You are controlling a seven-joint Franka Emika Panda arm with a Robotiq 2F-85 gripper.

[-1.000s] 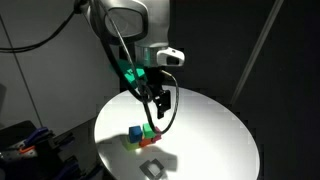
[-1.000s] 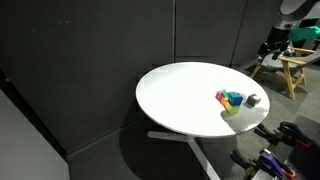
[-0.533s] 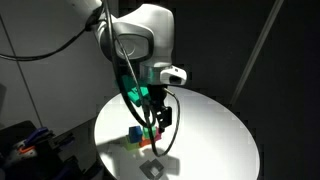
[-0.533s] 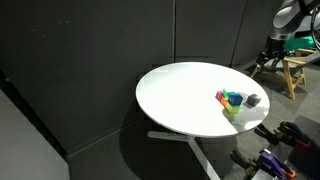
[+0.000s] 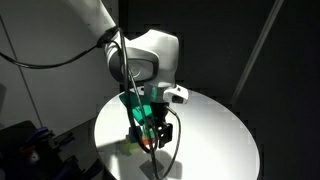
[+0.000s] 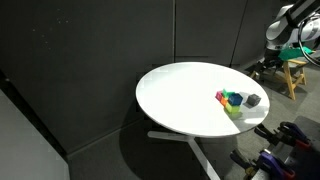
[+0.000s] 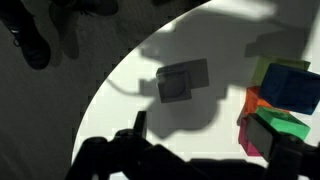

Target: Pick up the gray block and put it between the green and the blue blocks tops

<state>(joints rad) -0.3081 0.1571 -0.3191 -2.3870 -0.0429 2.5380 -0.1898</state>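
In the wrist view the gray block [image 7: 183, 82] lies flat on the white round table [image 7: 150, 60], apart from a cluster of coloured blocks at the right. In that cluster the blue block [image 7: 290, 85] sits above the green block [image 7: 280, 125], with orange and magenta blocks beside them. My gripper [image 7: 207, 138] is open and empty above the table, with the gray block ahead of it and the cluster to its right. In an exterior view the gripper [image 5: 152, 135] hangs low over the table and hides the blocks. The gray block [image 6: 253, 100] shows beside the cluster [image 6: 230, 98].
The round table [image 6: 180, 90] stands in front of black curtains. A wooden chair [image 6: 287, 70] is behind it, with gear on the floor [image 6: 275, 160]. More clutter lies beside the table [image 5: 30, 145]. The table edge runs close to the gray block.
The arm has swung down and forward over the table. The gripper now hangs lower, right over the blocks. The blocks have not moved.
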